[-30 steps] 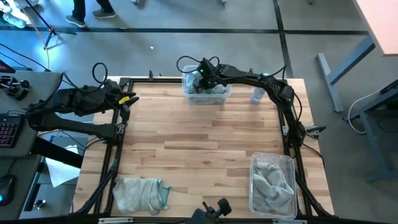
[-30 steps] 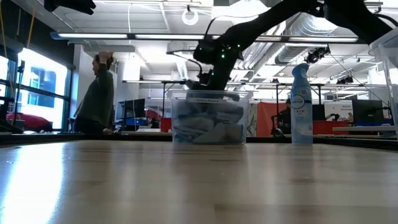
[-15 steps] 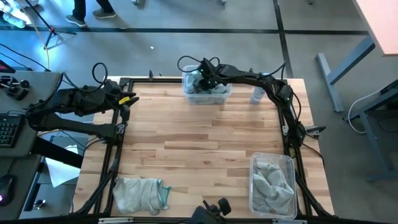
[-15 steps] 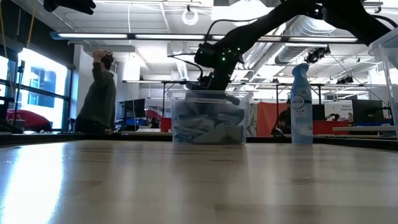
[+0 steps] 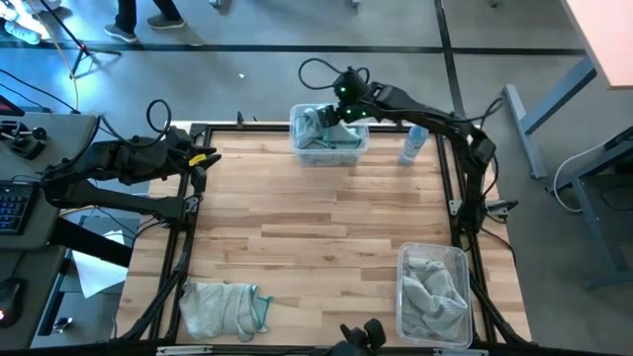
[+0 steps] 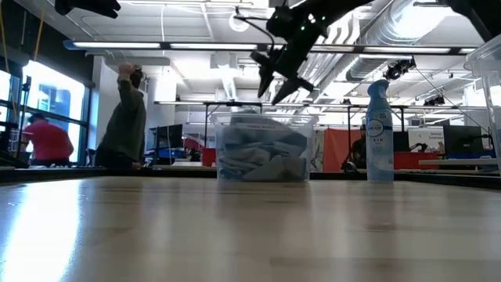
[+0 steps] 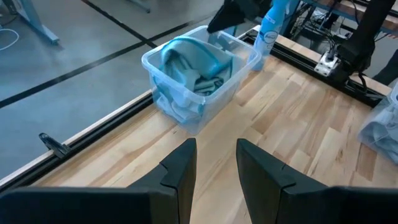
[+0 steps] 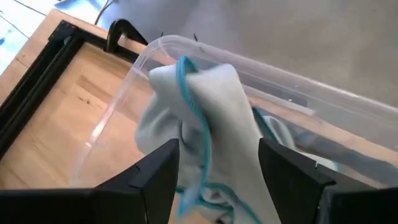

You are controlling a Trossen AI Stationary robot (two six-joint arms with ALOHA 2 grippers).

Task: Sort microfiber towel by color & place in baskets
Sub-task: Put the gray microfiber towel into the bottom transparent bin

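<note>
Since a second ago, the right gripper [image 6: 283, 78] has lifted out of the far basket [image 5: 329, 140] and now hangs above it with its fingers spread open and holding nothing. Beneath it, pale teal towels [image 8: 202, 124] fill that basket beside the spray bottle [image 5: 411, 145], grey towels [image 5: 433, 287] lie in the near-right basket [image 5: 433, 293], and another pile of towels [image 5: 224, 307] sits at the table's near-left corner. Off the table's left edge, the left gripper [image 7: 214, 163] waits with its fingers parted and empty.

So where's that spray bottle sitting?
In the high view the spray bottle stands at the table's far edge, right of the teal-towel basket.
</note>
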